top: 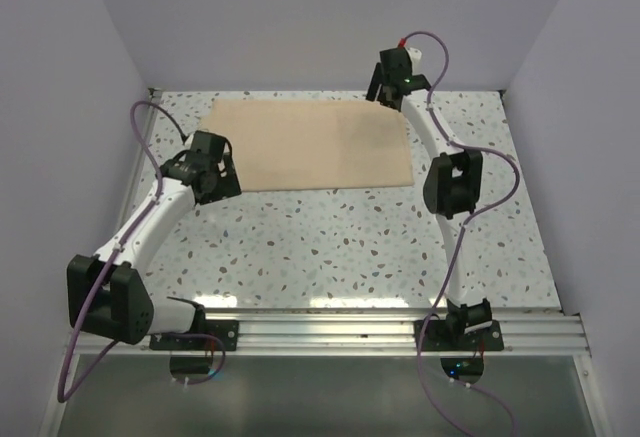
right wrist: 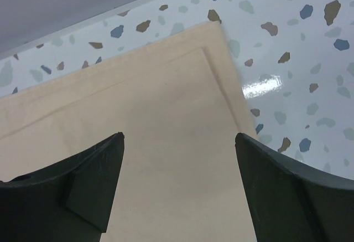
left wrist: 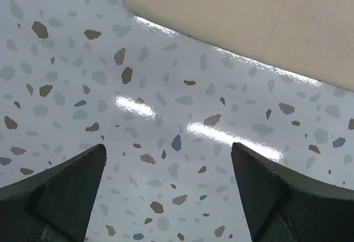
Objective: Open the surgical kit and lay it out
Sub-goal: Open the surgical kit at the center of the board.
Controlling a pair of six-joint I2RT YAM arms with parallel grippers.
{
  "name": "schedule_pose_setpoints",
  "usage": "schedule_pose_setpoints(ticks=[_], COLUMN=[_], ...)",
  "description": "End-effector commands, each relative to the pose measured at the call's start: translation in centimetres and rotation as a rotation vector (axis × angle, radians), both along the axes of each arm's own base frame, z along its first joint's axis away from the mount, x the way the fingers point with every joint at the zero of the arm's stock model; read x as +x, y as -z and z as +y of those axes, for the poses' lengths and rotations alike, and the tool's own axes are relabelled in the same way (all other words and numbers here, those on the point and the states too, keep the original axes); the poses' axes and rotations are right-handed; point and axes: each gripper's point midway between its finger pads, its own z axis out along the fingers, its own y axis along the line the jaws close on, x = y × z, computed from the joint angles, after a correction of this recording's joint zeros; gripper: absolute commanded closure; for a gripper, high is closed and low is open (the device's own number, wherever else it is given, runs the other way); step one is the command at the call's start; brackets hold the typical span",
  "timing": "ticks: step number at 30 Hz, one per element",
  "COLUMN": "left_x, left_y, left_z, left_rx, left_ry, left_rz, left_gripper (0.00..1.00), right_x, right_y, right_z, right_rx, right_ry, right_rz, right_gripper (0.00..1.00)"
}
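Note:
A tan cloth wrap (top: 310,144) lies flat and closed on the far half of the speckled table. It also shows in the left wrist view (left wrist: 265,20) and the right wrist view (right wrist: 166,131). No steel tray or instruments are in view. My left gripper (top: 228,165) is open and empty, just off the cloth's near left corner, above bare table (left wrist: 168,148). My right gripper (top: 383,92) is open and empty above the cloth's far right corner (right wrist: 180,139).
Grey walls close the table on the left, back and right. A metal rail (top: 330,329) runs along the near edge, with both arm bases on it. The right arm's elbow (top: 452,182) hangs over the table right of the cloth.

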Motion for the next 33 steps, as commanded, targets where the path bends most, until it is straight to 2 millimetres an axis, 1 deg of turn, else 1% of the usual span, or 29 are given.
schedule_pose_setpoints(ticks=[1, 3, 4, 6, 7, 8, 9, 10, 16, 18, 21, 23, 27, 28, 29, 30, 31, 33], left_x=[-1.1, -1.2, -1.3, -1.2, -1.2, -1.2, -1.1, -1.0, -0.5, -0.4, 0.1, 0.4, 0.6, 0.7, 0.8, 0.8, 0.8, 0.8], left_y=[-0.2, -0.2, 0.0, 0.2, 0.3, 0.3, 0.3, 0.3, 0.7, 1.0, 0.9, 0.8, 0.7, 0.6, 0.6, 0.6, 0.6, 0.9], left_z=[-0.7, -0.8, -0.8, -0.9, -0.8, -0.7, -0.7, -0.7, -0.5, -0.6, -0.7, -0.8, -0.9, -0.9, -1.0, -1.1, -1.1, -1.1], left_rx=[-0.068, -0.077, -0.077, -0.075, -0.073, -0.066, -0.065, -0.063, -0.043, -0.038, -0.032, -0.028, -0.023, -0.024, -0.023, -0.023, -0.022, -0.021], left_ry=[-0.013, -0.014, -0.015, -0.016, -0.017, -0.021, -0.022, -0.021, -0.027, -0.026, -0.021, -0.015, -0.013, -0.015, -0.013, -0.012, -0.011, -0.010], left_rz=[-0.022, -0.033, -0.031, -0.028, -0.026, -0.023, -0.023, -0.027, -0.017, -0.002, 0.000, 0.002, 0.006, 0.006, 0.007, 0.009, 0.008, 0.015], left_gripper=[0.00, 0.01, 0.01, 0.00, 0.01, 0.01, 0.01, 0.01, 0.01, 0.01, 0.01, 0.01, 0.01, 0.01, 0.01, 0.01, 0.01, 0.01], right_x=[3.4, 4.1, 4.7, 5.2, 5.6, 5.9, 6.3, 6.6, 7.7, 7.9, 7.9, 8.0, 7.8, 7.8, 7.8, 7.4, 7.7, 7.8], right_y=[0.2, 1.4, 2.4, 3.3, 4.1, 4.4, 4.6, 5.4, 6.4, 6.9, 7.8, 7.8, 7.6, 6.2, 5.8, 5.9, 4.0, 2.8], right_z=[-1.7, -2.0, -2.3, -2.9, -3.0, -2.8, -3.1, -3.1, -2.2, -2.2, -2.2, -2.3, -3.3, -3.8, -4.1, -4.5, -4.7, -4.8], right_rx=[0.075, 0.096, 0.105, 0.113, 0.120, 0.131, 0.135, 0.135, 0.173, 0.184, 0.182, 0.180, 0.137, 0.122, 0.110, 0.090, 0.093, 0.083], right_ry=[0.057, 0.066, 0.069, 0.084, 0.083, 0.075, 0.078, 0.074, 0.053, 0.059, 0.068, 0.073, 0.100, 0.117, 0.127, 0.135, 0.142, 0.141], right_rz=[-0.089, -0.084, -0.083, -0.086, -0.091, -0.094, -0.103, -0.102, -0.133, -0.134, -0.127, -0.130, -0.129, -0.154, -0.163, -0.155, -0.198, -0.223], right_gripper=[0.16, 0.17, 0.18, 0.19, 0.20, 0.21, 0.22, 0.23, 0.27, 0.27, 0.28, 0.29, 0.29, 0.29, 0.29, 0.29, 0.30, 0.30])
